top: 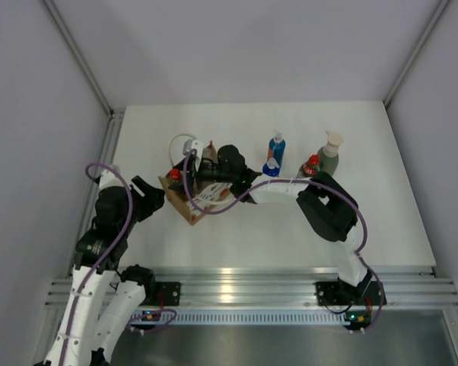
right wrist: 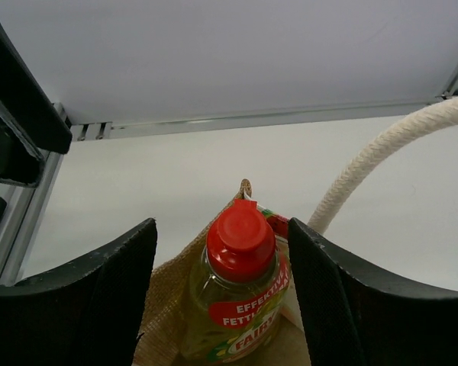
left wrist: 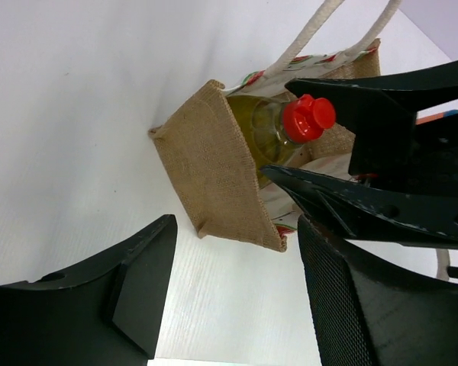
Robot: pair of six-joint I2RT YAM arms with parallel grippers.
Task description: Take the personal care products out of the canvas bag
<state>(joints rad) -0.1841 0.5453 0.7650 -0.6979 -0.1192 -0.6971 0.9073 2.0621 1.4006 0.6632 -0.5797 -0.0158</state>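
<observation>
The yellow-green bottle is clear plastic filled with yellowish liquid. It has a red cap and a red label band on which the word FAIRY can be read. It stands inside the canvas bag with its long axis running up out of the open top and its cap uppermost. Its shoulder lies against the tan woven end wall. Neck and cap rise clear of the bag's rim.

The right gripper reaches across from the right and straddles the bottle with one black finger on each side. Its jaws are spread wide, and table shows on both sides of the cap. Lower down, the bottle's body comes close to one finger, but whether they touch cannot be told. It has closed on nothing. A white rope handle arcs past that finger.

The bag sits on the white table left of centre, its whitish red-printed side panel facing the near edge.

The left gripper hangs just beside the bag's end wall, with its jaws wide apart and nothing between them.

Four bottles stand well to the right of the bag:
- a blue bottle
- a blue-capped bottle in front of it
- a dark bottle with a red cap
- a grey-green pump bottle
</observation>
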